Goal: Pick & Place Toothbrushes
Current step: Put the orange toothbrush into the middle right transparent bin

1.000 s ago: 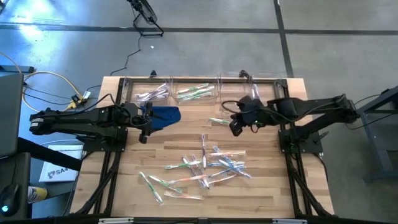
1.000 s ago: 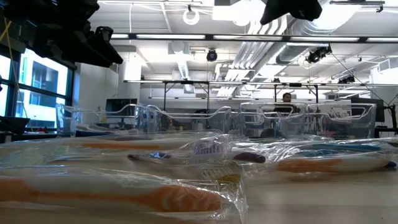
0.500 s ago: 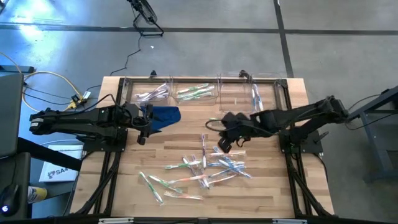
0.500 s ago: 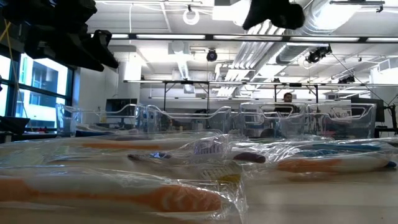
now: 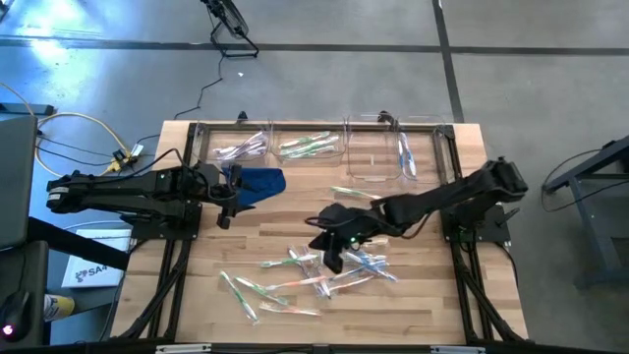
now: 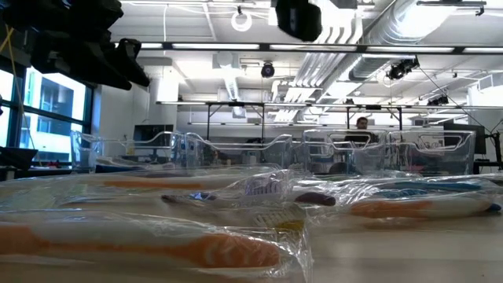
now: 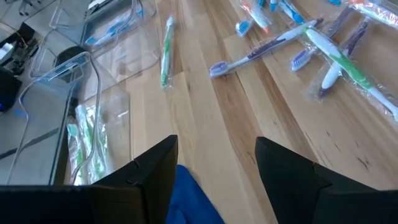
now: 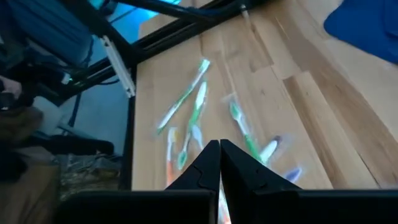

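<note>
The right end effector (image 5: 331,258) hangs over the pile of toothbrushes (image 5: 324,270) in the middle of the wooden surface (image 5: 285,211). Its fingers are shut tight and hold nothing. More toothbrushes lie in the clear bins (image 5: 314,147) at the back edge, and one green one (image 5: 346,192) lies alone just in front of them. The left end effector (image 5: 225,208) waits by the blue cloth (image 5: 260,182) with its fingers half open and empty.
</note>
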### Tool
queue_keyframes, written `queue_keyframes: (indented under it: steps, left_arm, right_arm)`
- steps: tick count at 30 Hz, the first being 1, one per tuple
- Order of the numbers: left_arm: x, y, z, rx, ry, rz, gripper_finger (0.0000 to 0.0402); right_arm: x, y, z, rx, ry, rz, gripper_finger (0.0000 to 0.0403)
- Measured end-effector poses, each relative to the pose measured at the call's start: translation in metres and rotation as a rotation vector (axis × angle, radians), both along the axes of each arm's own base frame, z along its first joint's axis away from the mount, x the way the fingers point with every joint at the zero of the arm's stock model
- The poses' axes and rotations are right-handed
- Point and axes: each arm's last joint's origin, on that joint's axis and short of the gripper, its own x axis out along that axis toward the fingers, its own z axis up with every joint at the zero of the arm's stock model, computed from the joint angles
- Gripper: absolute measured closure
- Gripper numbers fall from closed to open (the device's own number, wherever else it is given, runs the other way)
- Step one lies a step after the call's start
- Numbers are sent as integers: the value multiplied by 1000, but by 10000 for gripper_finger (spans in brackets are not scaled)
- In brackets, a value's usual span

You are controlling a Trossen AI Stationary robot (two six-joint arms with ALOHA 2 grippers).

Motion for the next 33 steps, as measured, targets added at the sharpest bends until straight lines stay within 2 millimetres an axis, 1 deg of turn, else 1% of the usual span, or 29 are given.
queue_keyframes:
  steps: [4, 7, 9, 11, 14, 17, 21, 28, 31, 33]
  left_arm:
    - [0, 0, 0, 0, 4, 0, 192]
    - [-1, 0, -1, 0, 12, 1, 192]
    - [-1, 0, -1, 0, 15, 1, 192]
    - [-1, 0, -2, 0, 18, 1, 192]
    - [-1, 0, -2, 0, 19, 1, 192]
    - [-1, 0, -2, 0, 19, 2, 192]
    - [-1, 0, -1, 0, 17, 2, 192]
    - [-1, 0, -1, 1, 17, 2, 192]
    - [-1, 0, -1, 1, 18, 2, 192]
    - [-1, 0, -2, 1, 19, 2, 192]
  right_arm:
    - [12, 2, -25, -18, 60, -3, 379]
    - [18, 4, -41, -29, 103, -2, 348]
    - [21, 6, -50, -29, 124, 11, 319]
    - [23, 10, -55, -31, 130, 53, 287]
    - [23, 20, -61, -56, 129, 165, 244]
    - [22, 31, -70, -80, 140, 248, 220]
    - [25, 39, -86, -100, 172, 265, 215]
    - [29, 48, -116, -115, 230, 281, 232]
    - [31, 49, -124, -128, 242, 270, 234]
    - [31, 48, -124, -135, 242, 262, 234]
